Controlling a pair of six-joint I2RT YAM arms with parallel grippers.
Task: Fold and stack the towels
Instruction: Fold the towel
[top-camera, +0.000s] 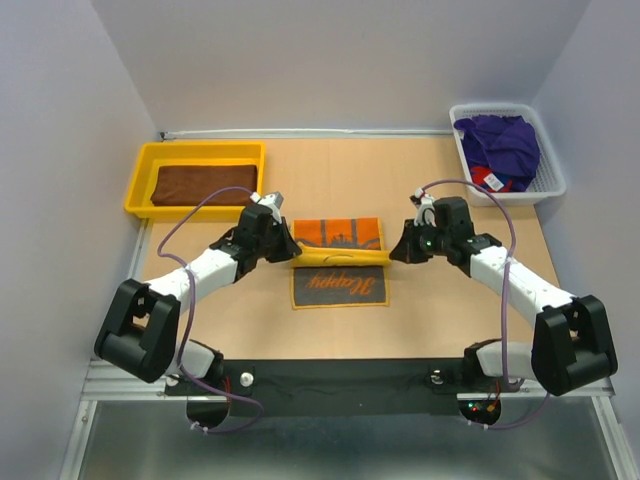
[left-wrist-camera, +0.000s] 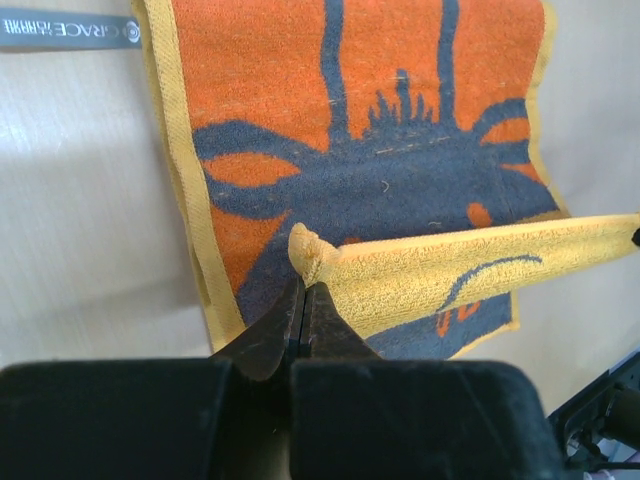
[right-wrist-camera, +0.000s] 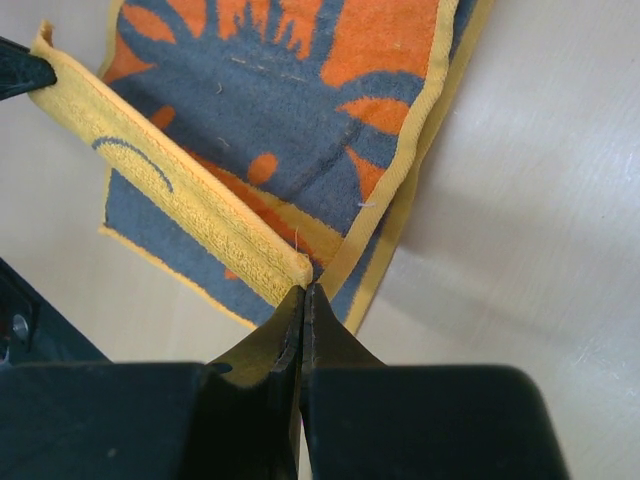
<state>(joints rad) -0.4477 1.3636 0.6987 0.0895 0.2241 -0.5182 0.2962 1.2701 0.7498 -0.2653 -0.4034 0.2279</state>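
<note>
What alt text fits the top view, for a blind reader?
The left tool and right tool pinch a raised yellow edge of the orange towel. A brown towel lies in the tray, far left; a purple towel in the basket, far right.

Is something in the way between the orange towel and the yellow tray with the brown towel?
Nothing visible lies between the orange towel and the yellow tray; only the left gripper, shut on its corner, is there.

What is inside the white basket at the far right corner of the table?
A crumpled purple towel fills the white basket, with a bit of a red towel showing under it. Anything deeper is covered.
</note>
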